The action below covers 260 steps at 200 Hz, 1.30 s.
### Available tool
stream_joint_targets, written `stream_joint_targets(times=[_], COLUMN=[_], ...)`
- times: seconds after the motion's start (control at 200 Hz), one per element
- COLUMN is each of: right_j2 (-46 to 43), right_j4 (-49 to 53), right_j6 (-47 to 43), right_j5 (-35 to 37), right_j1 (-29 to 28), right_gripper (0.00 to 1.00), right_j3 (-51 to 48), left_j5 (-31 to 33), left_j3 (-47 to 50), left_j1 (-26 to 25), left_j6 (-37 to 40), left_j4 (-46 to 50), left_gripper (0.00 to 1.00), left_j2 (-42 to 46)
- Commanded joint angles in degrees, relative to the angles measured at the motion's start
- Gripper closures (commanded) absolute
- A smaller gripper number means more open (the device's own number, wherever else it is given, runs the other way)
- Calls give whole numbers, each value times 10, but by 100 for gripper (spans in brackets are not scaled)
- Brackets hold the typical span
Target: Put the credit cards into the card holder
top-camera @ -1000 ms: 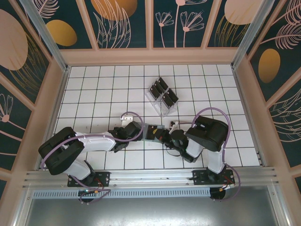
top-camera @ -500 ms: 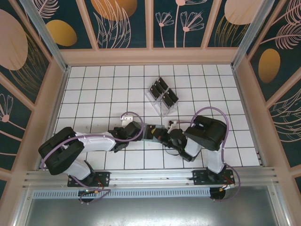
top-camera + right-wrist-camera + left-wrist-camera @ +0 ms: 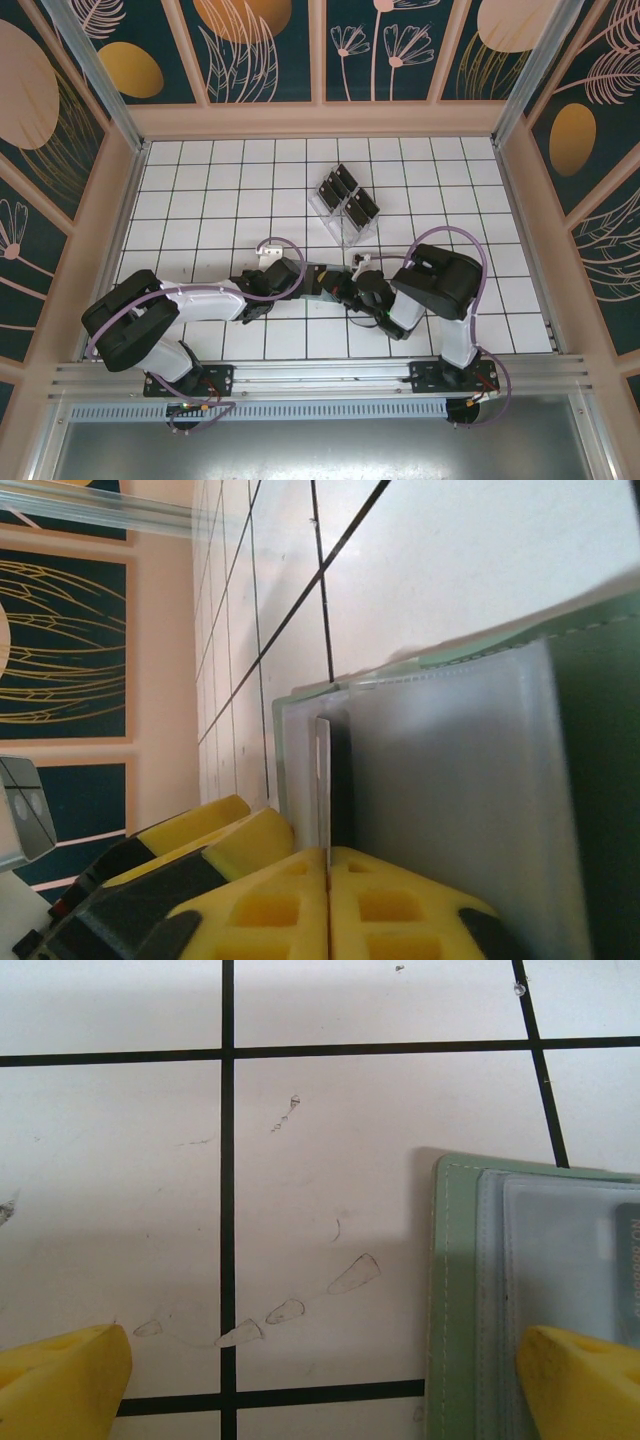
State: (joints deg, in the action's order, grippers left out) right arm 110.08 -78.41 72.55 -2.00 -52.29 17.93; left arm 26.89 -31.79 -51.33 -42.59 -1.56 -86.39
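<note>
Wallet point(image 3: 322, 280) near the centre of the surface point(image 3: 200, 200), rack point(image 3: 345, 208) at its 1 o'clock. Left pincer point(image 3: 320, 1360) released over the wallet's edge; right pincer point(image 3: 327, 865) clenched on a card point(image 3: 322, 780) at the wallet's clear sleeve

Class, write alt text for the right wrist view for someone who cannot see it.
The right tool pinches a thin credit card edge-on at the clear sleeve of the grey-green card holder, on a white tiled table.

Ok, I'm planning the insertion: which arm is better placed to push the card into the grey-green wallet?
Right. The right hand pinches the thin black credit card edge-on at the clear sleeve of the flat grey-green wallet; the left hand is open, astride the wallet's edge.
</note>
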Motion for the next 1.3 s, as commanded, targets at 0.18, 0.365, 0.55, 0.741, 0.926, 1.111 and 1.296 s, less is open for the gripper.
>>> stream_joint_targets(times=[0.18, 0.365, 0.55, 0.741, 0.926, 1.111, 1.296], right_j2=[-97, -153, -188, -192, -175, -157, -141], right_j4=[243, 414, 535, 584, 594, 595, 595], right_j6=[-75, -138, -187, -209, -213, -215, -217], right_j5=[-1, 14, 37, 49, 46, 38, 32], right_j1=[6, 8, 8, 8, 9, 10, 9], right_gripper=[60, 52, 51, 52, 55, 59, 62], right_j3=[42, 99, 148, 176, 191, 200, 210], left_j5=[-10, -1, 11, 21, 27, 27, 30], left_j3=[15, -1, -14, -8, 6, 15, 23], left_j1=[-2, -2, 1, 12, 29, 37, 38], left_j6=[11, 23, 35, 41, 44, 42, 13], left_j4=[37, 51, 66, 76, 80, 80, 74], left_gripper=[2, 1, 1, 1, 1, 1, 2], left_j2=[7, 25, 42, 60, 74, 60, 48])
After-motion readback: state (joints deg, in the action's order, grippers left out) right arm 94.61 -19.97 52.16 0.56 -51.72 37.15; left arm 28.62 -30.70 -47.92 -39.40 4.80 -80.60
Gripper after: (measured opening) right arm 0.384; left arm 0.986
